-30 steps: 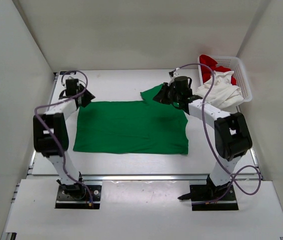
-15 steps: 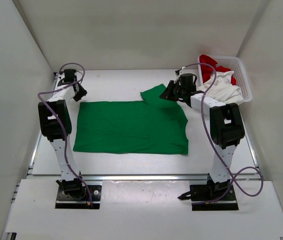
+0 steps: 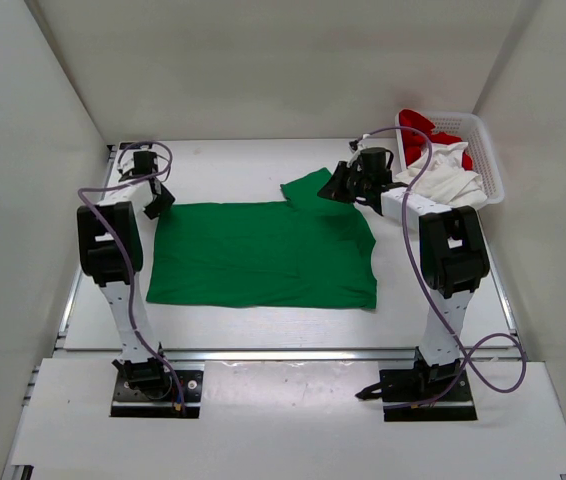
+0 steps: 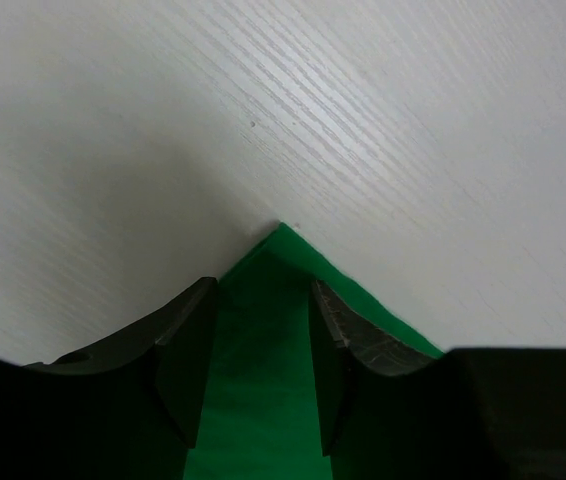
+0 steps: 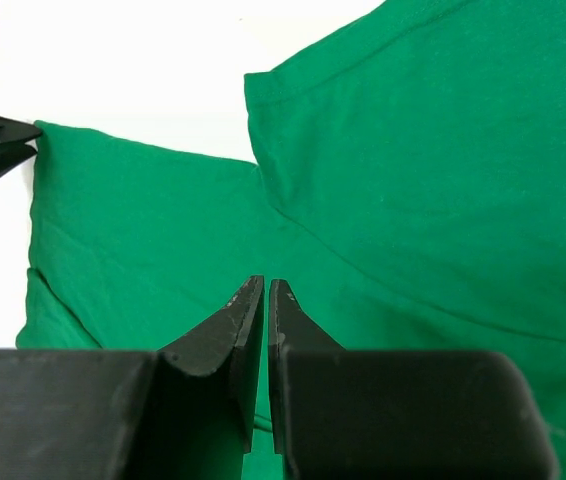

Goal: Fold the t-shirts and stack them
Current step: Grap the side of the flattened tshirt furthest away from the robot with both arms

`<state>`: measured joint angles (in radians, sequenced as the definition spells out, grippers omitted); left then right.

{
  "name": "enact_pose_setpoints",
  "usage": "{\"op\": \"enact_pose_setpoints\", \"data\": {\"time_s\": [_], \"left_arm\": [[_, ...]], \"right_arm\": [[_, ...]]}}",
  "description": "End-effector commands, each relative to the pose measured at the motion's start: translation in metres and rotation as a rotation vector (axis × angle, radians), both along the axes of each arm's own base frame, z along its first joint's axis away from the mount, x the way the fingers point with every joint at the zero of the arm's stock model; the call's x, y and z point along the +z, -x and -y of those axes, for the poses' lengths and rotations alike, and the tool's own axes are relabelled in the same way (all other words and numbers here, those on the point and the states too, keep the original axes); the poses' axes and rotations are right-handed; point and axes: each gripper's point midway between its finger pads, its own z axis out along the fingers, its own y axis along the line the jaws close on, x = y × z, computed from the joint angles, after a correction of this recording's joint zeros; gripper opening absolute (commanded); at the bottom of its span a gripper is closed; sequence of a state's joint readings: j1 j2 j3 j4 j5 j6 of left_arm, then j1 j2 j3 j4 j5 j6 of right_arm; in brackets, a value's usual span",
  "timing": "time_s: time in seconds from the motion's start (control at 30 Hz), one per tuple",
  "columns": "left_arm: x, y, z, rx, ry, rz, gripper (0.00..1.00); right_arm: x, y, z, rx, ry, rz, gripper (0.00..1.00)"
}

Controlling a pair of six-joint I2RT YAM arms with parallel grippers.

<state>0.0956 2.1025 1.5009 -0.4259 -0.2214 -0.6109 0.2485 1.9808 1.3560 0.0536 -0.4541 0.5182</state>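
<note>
Green shirt (image 3: 263, 255) lies flat mid-bench (image 3: 233, 165), left claw (image 4: 261, 295) apart astride its far-left corner, right claw (image 5: 266, 285) closed over the sleeve, white shirt (image 3: 445, 185) and red shirt (image 3: 418, 120) heaped in the basket (image 3: 490, 150) nearby.

Top/wrist cams, shared green shirt (image 3: 263, 255)

A white table (image 3: 263, 165) fills the middle. Seen up close, it has thin lines on it like wood. Three plain white walls stand around it: a far wall (image 3: 263, 70), a left wall (image 3: 13, 200) and a right wall (image 3: 563, 230). A shiny metal strip (image 3: 293, 354) runs along the table's near edge. The light is bright and soft, and the shadows are pale.
</note>
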Motion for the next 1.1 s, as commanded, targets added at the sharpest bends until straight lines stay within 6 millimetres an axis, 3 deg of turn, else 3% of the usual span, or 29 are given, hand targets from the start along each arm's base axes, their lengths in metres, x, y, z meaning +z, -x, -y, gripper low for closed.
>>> {"op": "enact_pose_setpoints", "data": {"time_s": [0.0, 0.13, 0.33, 0.57, 0.7, 0.77, 0.83, 1.03, 1.07], "left_arm": [[0.025, -0.015, 0.001, 0.019, -0.055, 0.060, 0.52], [0.031, -0.029, 0.000, 0.005, -0.094, 0.074, 0.52], [0.035, -0.032, -0.006, -0.047, -0.168, 0.083, 0.53], [0.037, -0.022, -0.039, -0.048, -0.211, 0.085, 0.55], [0.034, -0.021, -0.031, -0.088, -0.145, 0.113, 0.56], [0.028, -0.021, -0.012, -0.123, -0.115, 0.126, 0.56], [0.028, -0.024, -0.005, -0.135, -0.139, 0.121, 0.57], [0.029, -0.032, -0.005, -0.109, -0.069, 0.139, 0.58], [0.030, -0.034, 0.000, -0.125, -0.070, 0.134, 0.58]], "right_arm": [[0.028, 0.002, -0.007, 0.030, -0.009, 0.088, 0.05], [0.035, 0.002, 0.001, 0.012, -0.016, 0.099, 0.05], [0.044, 0.004, 0.010, -0.011, -0.017, 0.118, 0.04], [0.044, 0.006, 0.004, 0.005, -0.015, 0.121, 0.05], [0.051, 0.003, 0.005, -0.005, -0.022, 0.136, 0.04], [0.050, 0.004, 0.004, 0.000, -0.021, 0.134, 0.04], [0.049, 0.006, -0.001, 0.011, -0.013, 0.136, 0.04], [0.045, 0.009, -0.008, 0.035, -0.015, 0.122, 0.04], [0.037, 0.009, -0.008, 0.034, -0.009, 0.108, 0.04]]}}
